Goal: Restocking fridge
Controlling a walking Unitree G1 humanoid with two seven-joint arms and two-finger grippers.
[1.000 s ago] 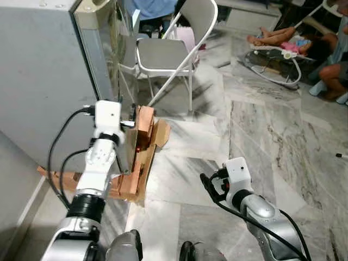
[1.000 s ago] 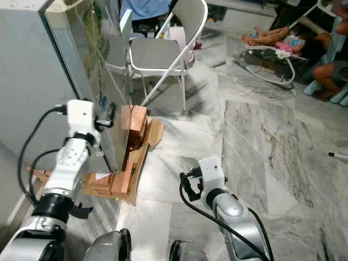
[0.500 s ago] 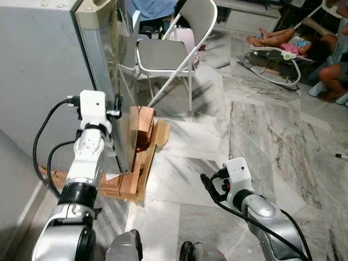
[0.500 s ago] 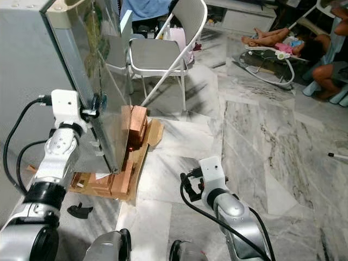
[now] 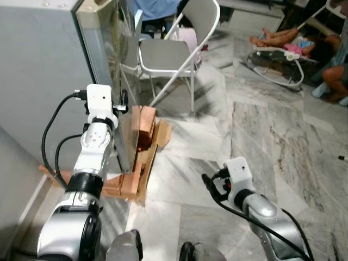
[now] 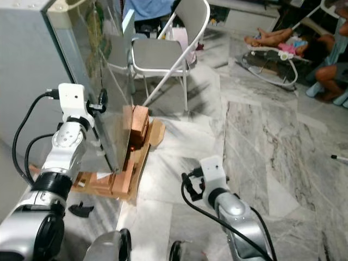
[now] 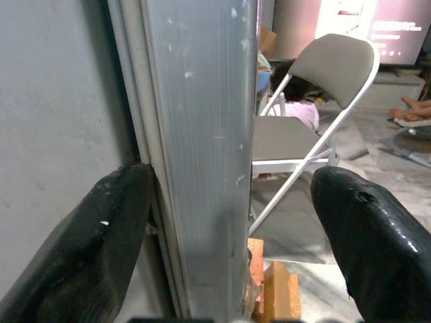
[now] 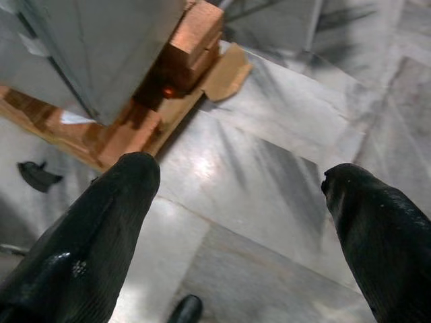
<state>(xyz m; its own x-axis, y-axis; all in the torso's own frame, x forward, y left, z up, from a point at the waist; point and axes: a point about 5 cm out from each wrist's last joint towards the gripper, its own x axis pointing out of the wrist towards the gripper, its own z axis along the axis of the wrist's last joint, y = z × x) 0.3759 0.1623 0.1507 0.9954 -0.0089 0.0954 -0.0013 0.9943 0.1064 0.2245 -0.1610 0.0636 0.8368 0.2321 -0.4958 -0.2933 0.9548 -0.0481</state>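
The grey fridge [image 5: 43, 81] stands at the left on wooden blocks [image 5: 144, 122], its glossy door [image 6: 98, 70] facing the room. My left gripper [image 5: 122, 102] is raised to the door's front edge and is open. In the left wrist view the brushed-metal door edge [image 7: 202, 168] runs between the two fingers [image 7: 87, 249]; one finger lies against the fridge's side, the other stands clear. My right gripper [image 5: 212, 187] hangs low over the marble floor, open, with nothing between its fingers [image 8: 81, 235].
A grey folding chair [image 5: 168, 54] stands just beyond the fridge door. Cardboard [image 5: 162, 133] lies by the blocks, and a small black piece [image 6: 80, 209] lies on the floor. A baby bouncer [image 5: 283, 51] and seated people are at the far right. Marble floor [image 5: 261, 125] spreads to the right.
My left gripper has shifted slightly at the door's edge. The right arm has stayed where it was. The camera shifted slightly.
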